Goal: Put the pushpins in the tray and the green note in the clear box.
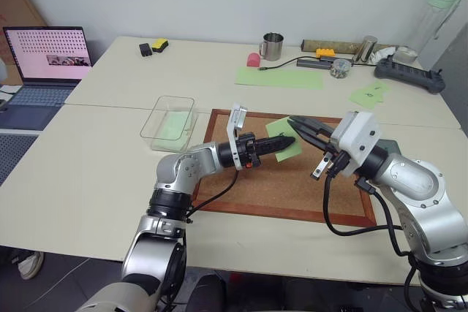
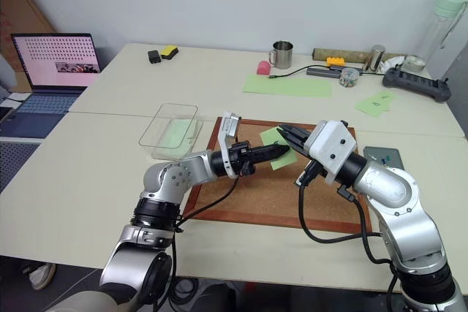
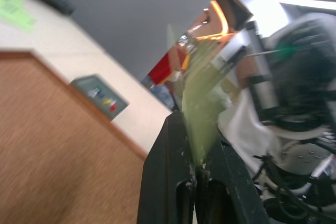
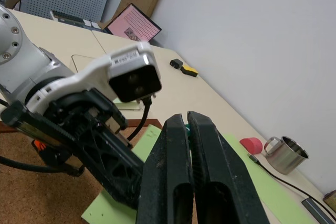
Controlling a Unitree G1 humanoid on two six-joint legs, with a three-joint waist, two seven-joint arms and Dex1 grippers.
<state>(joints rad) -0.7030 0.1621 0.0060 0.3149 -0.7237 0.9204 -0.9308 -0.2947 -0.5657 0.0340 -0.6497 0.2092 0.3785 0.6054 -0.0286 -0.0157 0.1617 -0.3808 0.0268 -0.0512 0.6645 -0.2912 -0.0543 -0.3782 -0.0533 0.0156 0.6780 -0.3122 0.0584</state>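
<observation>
My left gripper pinches the green note above the corkboard; my right gripper, fingers together, overlaps the note's far edge, hiding whether it holds.

The small square light-green sticky note is raised off the cork board, tilted, one edge clamped between closed black fingers. The transparent rectangular plastic box, low-walled with rounded corners, sits upright on the table just beside the board's edge. The small flat dark-grey tray lies near the opposite edge; tiny coloured pushpins rest inside.
</observation>
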